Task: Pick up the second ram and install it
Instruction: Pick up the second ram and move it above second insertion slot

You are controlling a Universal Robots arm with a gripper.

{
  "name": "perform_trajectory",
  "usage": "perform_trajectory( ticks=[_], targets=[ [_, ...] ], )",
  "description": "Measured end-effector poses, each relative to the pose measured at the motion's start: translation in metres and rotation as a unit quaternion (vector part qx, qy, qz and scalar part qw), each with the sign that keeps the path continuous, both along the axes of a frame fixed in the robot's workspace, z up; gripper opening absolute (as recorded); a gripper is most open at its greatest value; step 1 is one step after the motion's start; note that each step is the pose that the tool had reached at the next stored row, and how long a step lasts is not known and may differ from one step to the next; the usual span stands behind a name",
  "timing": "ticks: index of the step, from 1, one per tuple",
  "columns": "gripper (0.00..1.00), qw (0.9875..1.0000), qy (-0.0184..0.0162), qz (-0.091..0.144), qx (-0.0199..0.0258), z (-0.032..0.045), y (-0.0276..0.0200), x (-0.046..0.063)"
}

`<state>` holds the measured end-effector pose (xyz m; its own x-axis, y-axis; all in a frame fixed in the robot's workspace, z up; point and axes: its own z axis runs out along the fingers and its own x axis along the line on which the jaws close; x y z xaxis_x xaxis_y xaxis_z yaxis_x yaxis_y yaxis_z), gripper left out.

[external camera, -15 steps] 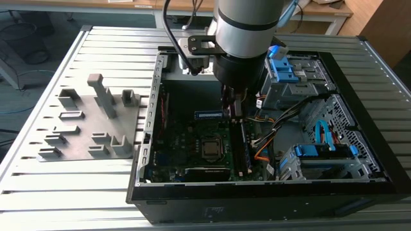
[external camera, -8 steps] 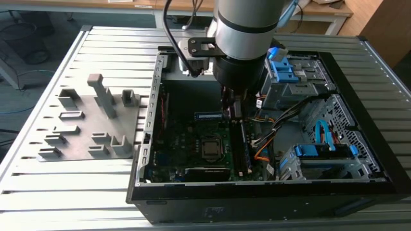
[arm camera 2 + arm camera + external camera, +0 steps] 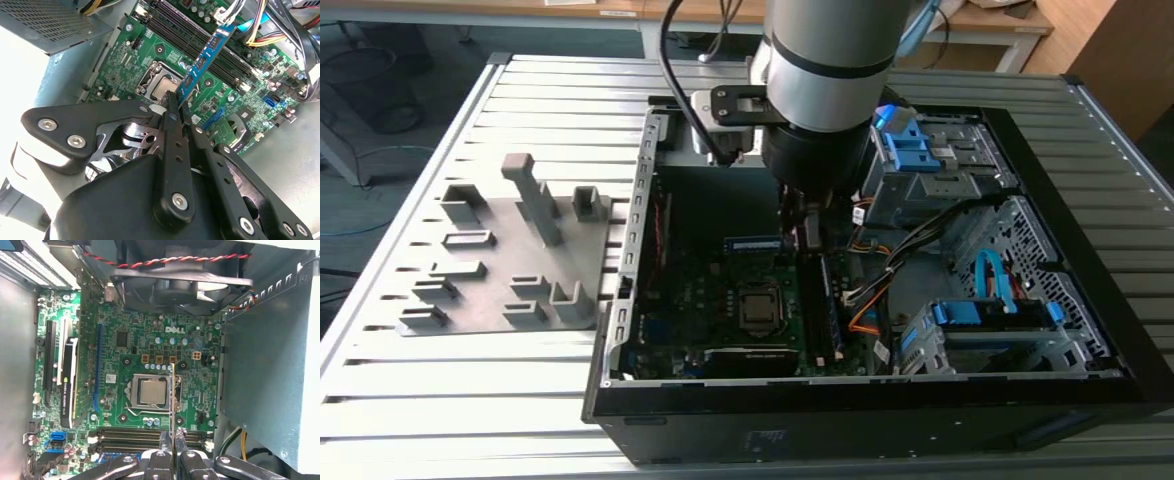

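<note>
Now aloft, unseated: the slim blue-green circuit-board strip (image 3: 207, 55) is pinched near its middle by the black pincer (image 3: 179, 114).
The strip is held clear above the green motherboard (image 3: 150, 340) inside the open black computer case (image 3: 1067, 385); it is not yet seated in the long dark memory slots (image 3: 186, 31); the carry-to-slot step is judged to be in hand; its long edge must be brought parallel over a free slot.

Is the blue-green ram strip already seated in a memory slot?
No, the gripper holds the second ram near its middle, tilted across the memory slots, not along one.
</note>
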<state>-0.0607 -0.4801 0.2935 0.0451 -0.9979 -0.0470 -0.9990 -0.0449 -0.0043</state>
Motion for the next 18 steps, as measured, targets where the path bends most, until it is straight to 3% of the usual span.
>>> perform_trajectory(
  ticks=[6,18],
  targets=[
    [0.14,1.0000,0.0000,0.000,-0.0001,-0.0044,-0.0021,0.0000],
    [0.14,1.0000,0.0000,0.000,-0.0008,-0.0048,-0.0028,0.0000]
  ],
)
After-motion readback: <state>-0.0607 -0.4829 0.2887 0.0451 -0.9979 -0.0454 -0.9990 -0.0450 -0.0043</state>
